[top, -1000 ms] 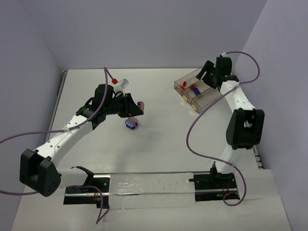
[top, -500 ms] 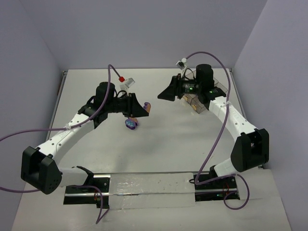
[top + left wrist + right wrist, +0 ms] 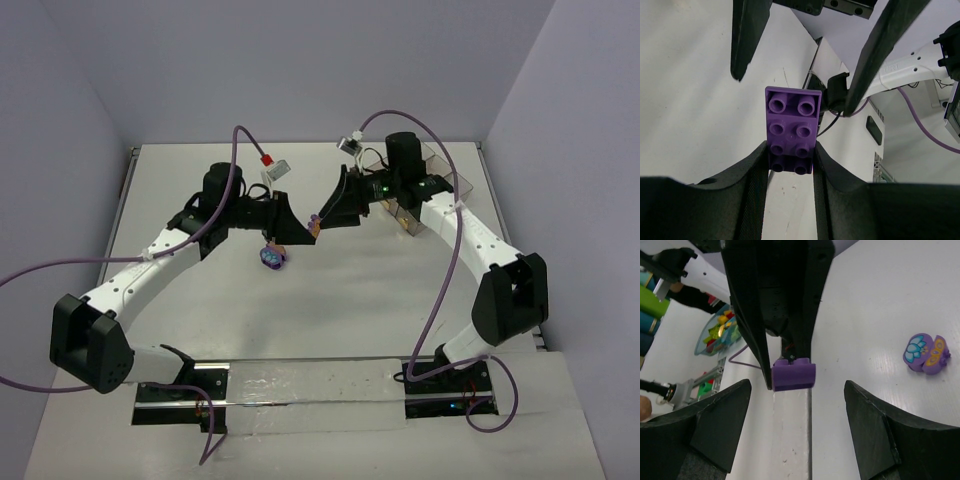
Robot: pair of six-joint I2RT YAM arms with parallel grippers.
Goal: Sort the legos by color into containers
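Note:
A purple lego (image 3: pixel 792 130) with two rows of studs is clamped between my left gripper's (image 3: pixel 790 156) fingers, above the table. In the top view that lego (image 3: pixel 313 228) sits at the tip of the left gripper (image 3: pixel 297 235), facing the right gripper (image 3: pixel 322 218). My right gripper (image 3: pixel 797 386) is open, its fingers (image 3: pixel 715 425) standing wide on either side of the purple lego (image 3: pixel 793 375) without touching it. A purple and blue clump of legos (image 3: pixel 271 257) lies on the table below the two grippers, also seen as a clump (image 3: pixel 926 352) from the right wrist. The containers (image 3: pixel 408 222) stand at the back right, mostly hidden by the right arm.
Purple cables loop off both arms (image 3: pixel 440 300). Grey walls close in the table at the back and the sides. The arm bases and a metal rail (image 3: pixel 300 385) run along the near edge.
The right arm has swung left from over the containers to the left gripper and opened wider. The left gripper has carried the purple lego slightly right.

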